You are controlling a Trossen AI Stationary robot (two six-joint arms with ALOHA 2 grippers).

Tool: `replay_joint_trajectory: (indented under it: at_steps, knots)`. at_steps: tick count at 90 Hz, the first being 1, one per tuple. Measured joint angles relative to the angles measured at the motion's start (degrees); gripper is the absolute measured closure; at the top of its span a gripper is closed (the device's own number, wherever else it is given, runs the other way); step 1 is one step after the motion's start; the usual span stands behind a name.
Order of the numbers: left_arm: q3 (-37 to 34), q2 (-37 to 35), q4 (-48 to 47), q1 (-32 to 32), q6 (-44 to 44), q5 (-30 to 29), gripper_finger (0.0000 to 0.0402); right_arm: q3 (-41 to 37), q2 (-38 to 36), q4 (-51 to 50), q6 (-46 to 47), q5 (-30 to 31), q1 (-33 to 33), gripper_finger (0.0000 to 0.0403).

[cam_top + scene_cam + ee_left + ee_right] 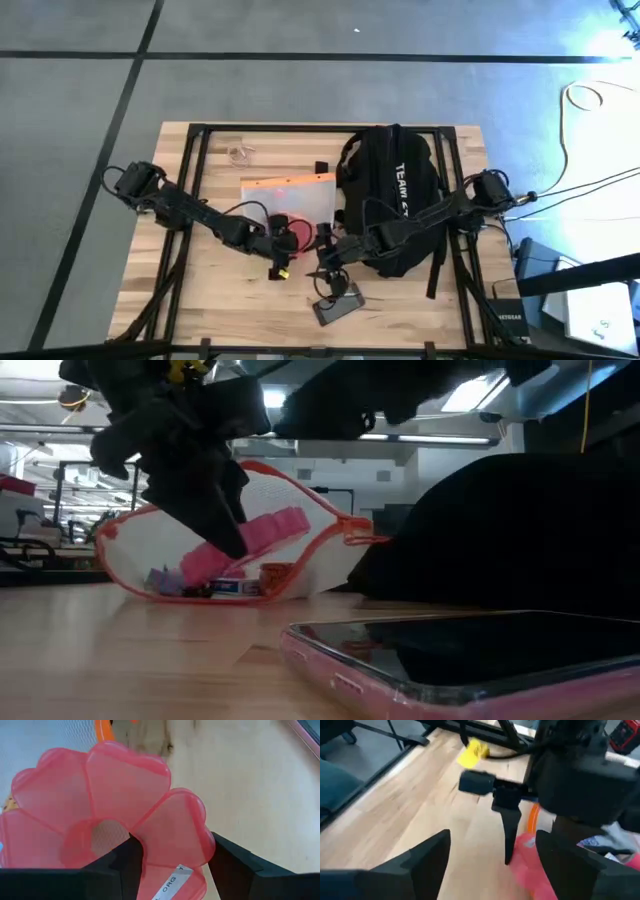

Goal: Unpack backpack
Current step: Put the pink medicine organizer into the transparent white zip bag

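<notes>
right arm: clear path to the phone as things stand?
Probably yes. The right gripper hangs open just beyond the phone, which lies bare on the table with nothing on it. The left gripper is off to the side, holding the pink flower-shaped piece.

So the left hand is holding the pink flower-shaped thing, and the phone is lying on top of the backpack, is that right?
Not quite. The phone lies on the table, in front of the backpack, not on top of it; the high view shows this. The rest holds: the left hand is holding the pink flower-shaped thing, as the left wrist view shows.
</notes>
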Motion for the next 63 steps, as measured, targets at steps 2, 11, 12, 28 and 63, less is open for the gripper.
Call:
replay_joint_trajectory:
  at_steps: [2, 11, 12, 28, 63]
  knots:
    - [0.0, 0.0, 0.01, 0.03, 0.0, -0.04, 0.0222, 0.0, 0.5, 0.36, 0.02, 0.16, -0.01, 0.0131]
    - [0.0, 0.0, -0.43, 0.03, 0.38, -0.08, 0.0222, 0.0, 2.66, 2.25, -0.07, 1.14, 0.01, 0.0145]
    - [0.0, 0.0, -0.57, 0.03, 0.44, -0.09, 0.0222, 0.0, 2.88, 2.48, -0.1, 1.17, 0.01, 0.0147]
    - [0.02, 0.0, -2.88, 0.03, -0.52, -4.28, 0.022, 0.0, 6.06, 5.6, -0.23, 1.24, -0.91, 0.0177]
    - [0.07, 0.0, -4.23, 2.67, -1.51, -11.09, 0.0156, -0.02, 8.5, 4.73, 3.63, 6.66, -2.77, 0.0205]
